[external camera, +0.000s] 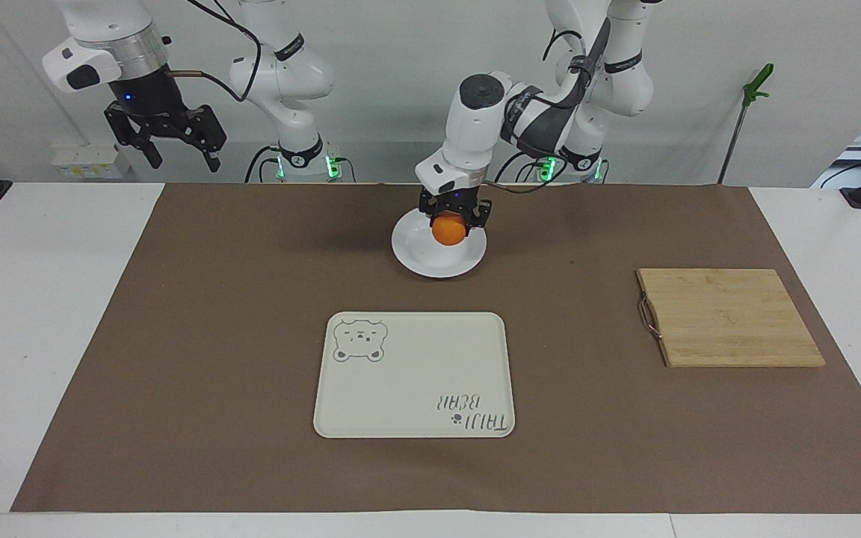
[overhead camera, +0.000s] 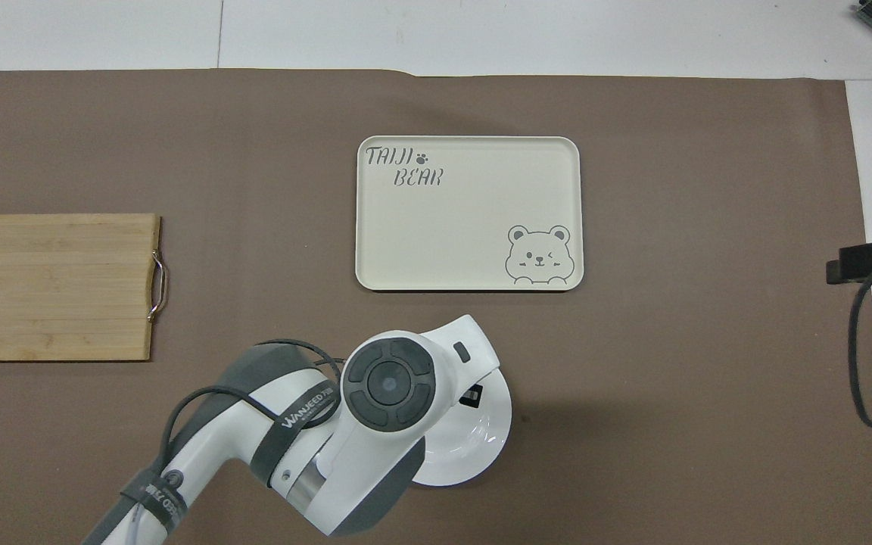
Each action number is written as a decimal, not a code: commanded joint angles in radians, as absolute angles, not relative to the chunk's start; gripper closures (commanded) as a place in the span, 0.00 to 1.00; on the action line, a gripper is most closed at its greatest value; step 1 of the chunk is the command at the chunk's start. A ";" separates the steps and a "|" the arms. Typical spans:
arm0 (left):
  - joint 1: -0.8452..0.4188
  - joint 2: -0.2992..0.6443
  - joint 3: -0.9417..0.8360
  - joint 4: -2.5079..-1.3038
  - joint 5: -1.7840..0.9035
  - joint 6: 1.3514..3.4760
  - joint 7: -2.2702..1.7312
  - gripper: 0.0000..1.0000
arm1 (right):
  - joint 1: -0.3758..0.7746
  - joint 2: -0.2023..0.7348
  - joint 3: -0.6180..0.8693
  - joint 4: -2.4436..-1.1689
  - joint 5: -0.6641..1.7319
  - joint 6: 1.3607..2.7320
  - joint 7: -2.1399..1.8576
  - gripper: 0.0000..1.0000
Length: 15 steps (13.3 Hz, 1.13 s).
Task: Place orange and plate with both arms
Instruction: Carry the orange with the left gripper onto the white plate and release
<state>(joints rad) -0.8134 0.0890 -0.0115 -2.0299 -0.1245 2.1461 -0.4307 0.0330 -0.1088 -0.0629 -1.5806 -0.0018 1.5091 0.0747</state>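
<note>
Left gripper (external camera: pixel 451 218) hangs over the plate (external camera: pixel 438 261) at upper centre of the facing view, jaws clamped on the orange (external camera: pixel 448 229); contact with the plate cannot be told. Right gripper (external camera: pixel 176 149) waits raised at upper left, jaws spread. Below centre: cream tray (external camera: pixel 413 377). Centre right: wooden board (external camera: pixel 729 317).
</note>
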 commanded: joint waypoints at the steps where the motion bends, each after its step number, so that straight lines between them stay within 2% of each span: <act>1: -0.856 0.092 0.008 -2.077 -0.133 2.192 -0.439 1.00 | 0.023 -0.110 -0.063 -1.583 0.020 1.509 0.051 0.00; 5: -0.881 0.094 0.008 -2.146 -0.135 2.262 -0.439 1.00 | 0.023 -0.109 -0.063 -1.583 0.020 1.509 0.051 0.00; 13: -0.925 0.163 0.008 -2.154 -0.135 2.275 -0.439 0.99 | 0.021 -0.110 -0.063 -1.583 0.020 1.509 0.051 0.00; 14: -0.922 0.163 0.008 -2.154 -0.135 2.272 -0.439 0.98 | 0.021 -0.109 -0.063 -1.583 0.020 1.509 0.051 0.00; 15: -0.914 0.164 0.008 -2.154 -0.135 2.273 -0.439 0.86 | 0.023 -0.109 -0.063 -1.583 0.020 1.509 0.051 0.00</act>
<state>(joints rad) -0.8980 0.1697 -0.0110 -2.1393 -0.1246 2.2492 -0.4334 0.0330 -0.1088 -0.0629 -1.5806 -0.0018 1.5091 0.0747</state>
